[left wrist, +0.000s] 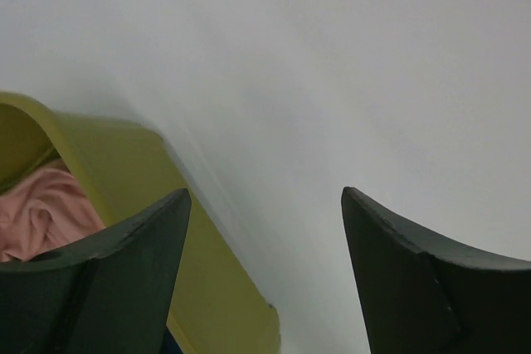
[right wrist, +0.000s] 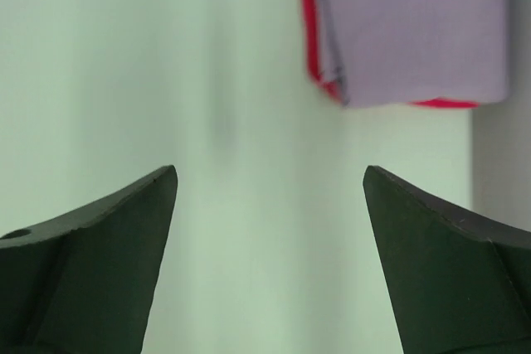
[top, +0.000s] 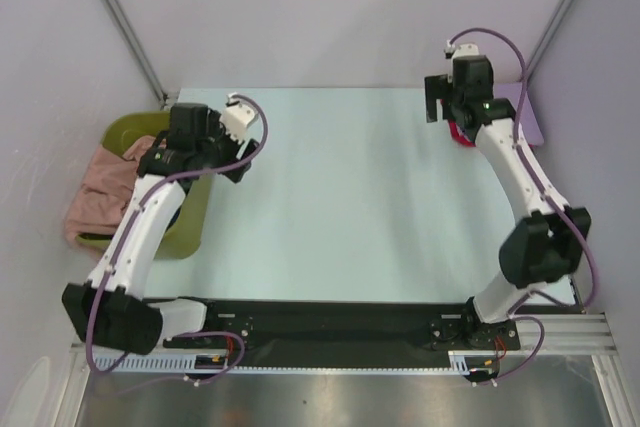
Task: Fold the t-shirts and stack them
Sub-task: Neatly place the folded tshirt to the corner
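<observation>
A salmon-pink t-shirt [top: 98, 195] lies crumpled in the olive-green bin [top: 190, 222] and hangs over its left rim; it also shows in the left wrist view [left wrist: 41, 217]. A folded lavender t-shirt [top: 527, 112] lies on a folded red t-shirt [top: 462, 135] at the table's back right; both show in the right wrist view, lavender [right wrist: 415, 22] over red [right wrist: 309, 14]. My left gripper [top: 165, 157] is open and empty above the bin's right rim [left wrist: 265, 192]. My right gripper [top: 436, 99] is open and empty over bare table left of the stack [right wrist: 270, 170]. The dark blue shirt is not clearly visible.
The bin [left wrist: 207, 288] stands at the table's left edge against the grey wall. The pale green tabletop [top: 340, 197] spreads between the arms. Grey walls close in the back and both sides. A thin dark blue sliver [left wrist: 168, 341] shows inside the bin.
</observation>
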Robot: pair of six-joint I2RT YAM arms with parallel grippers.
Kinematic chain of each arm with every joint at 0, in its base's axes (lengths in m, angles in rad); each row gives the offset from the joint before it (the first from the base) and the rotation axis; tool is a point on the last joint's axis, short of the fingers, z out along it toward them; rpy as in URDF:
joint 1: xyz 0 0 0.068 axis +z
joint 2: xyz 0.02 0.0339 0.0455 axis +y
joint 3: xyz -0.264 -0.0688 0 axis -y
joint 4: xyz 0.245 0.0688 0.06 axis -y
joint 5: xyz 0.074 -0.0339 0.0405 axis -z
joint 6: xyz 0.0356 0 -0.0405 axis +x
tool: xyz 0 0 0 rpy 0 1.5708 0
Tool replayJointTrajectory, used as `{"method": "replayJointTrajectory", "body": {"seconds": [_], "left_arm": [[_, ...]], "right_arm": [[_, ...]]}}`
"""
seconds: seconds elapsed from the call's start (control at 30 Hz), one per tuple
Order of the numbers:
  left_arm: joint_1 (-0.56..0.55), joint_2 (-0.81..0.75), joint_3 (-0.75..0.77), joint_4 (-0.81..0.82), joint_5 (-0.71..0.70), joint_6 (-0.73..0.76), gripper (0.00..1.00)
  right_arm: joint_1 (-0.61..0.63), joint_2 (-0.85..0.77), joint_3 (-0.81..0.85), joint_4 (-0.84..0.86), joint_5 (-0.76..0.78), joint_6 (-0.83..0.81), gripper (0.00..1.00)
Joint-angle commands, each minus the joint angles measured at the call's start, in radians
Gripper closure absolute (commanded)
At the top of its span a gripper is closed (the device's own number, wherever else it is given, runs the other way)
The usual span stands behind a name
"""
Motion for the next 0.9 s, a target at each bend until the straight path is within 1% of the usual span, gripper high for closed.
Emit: {"method": "replayJointTrajectory", "body": {"seconds": [0.0, 0.03, 0.07, 0.1, 0.13, 0.2, 0.23, 0.27, 0.3, 0.33, 0.37, 0.47, 0.63, 0.87], "left_arm": [[0.002, -0.120, -0.160, 0.057, 0.027, -0.045, 0.20], [0.002, -0.186, -0.231, 0.062, 0.020, -0.045, 0.20], [0.000, -0.217, -0.264, 0.068, 0.015, -0.046, 0.08], [0.000, -0.243, -0.296, 0.083, 0.004, -0.060, 0.00], [0.002, -0.290, -0.347, 0.089, -0.028, -0.074, 0.00], [0.000, -0.329, -0.390, 0.108, -0.055, -0.092, 0.00], [0.002, -0.344, -0.421, 0.116, -0.077, -0.102, 0.00], [0.000, -0.369, -0.435, 0.122, -0.118, -0.118, 0.00], [0.000, -0.378, -0.448, 0.140, -0.140, -0.158, 0.00], [0.000, -0.388, -0.467, 0.148, -0.154, -0.175, 0.00], [0.002, -0.403, -0.478, 0.155, -0.170, -0.187, 0.00], [0.000, -0.426, -0.514, 0.183, -0.174, -0.220, 0.00], [0.002, -0.457, -0.566, 0.214, -0.144, -0.232, 0.00], [0.000, -0.495, -0.606, 0.251, -0.146, -0.241, 0.00]], "right_arm": [[0.083, -0.214, -0.241, 0.031, -0.030, 0.129, 0.00], [0.120, -0.261, -0.291, 0.036, -0.044, 0.160, 0.00], [0.132, -0.302, -0.337, 0.051, -0.076, 0.189, 0.00], [0.144, -0.400, -0.442, 0.063, -0.090, 0.215, 0.00], [0.166, -0.442, -0.487, 0.076, -0.105, 0.265, 0.00], [0.181, -0.532, -0.575, 0.094, -0.124, 0.319, 0.00], [0.192, -0.613, -0.637, 0.090, -0.130, 0.370, 0.00], [0.192, -0.649, -0.664, 0.079, -0.138, 0.396, 0.00], [0.194, -0.681, -0.687, 0.073, -0.139, 0.416, 0.00], [0.194, -0.747, -0.734, 0.067, -0.136, 0.431, 0.00], [0.195, -0.776, -0.754, 0.055, -0.133, 0.453, 0.00], [0.195, -0.877, -0.817, 0.007, -0.101, 0.488, 0.00], [0.197, -0.981, -0.871, -0.050, -0.072, 0.517, 0.00], [0.198, -1.053, -0.897, -0.119, -0.041, 0.520, 0.00]]}}
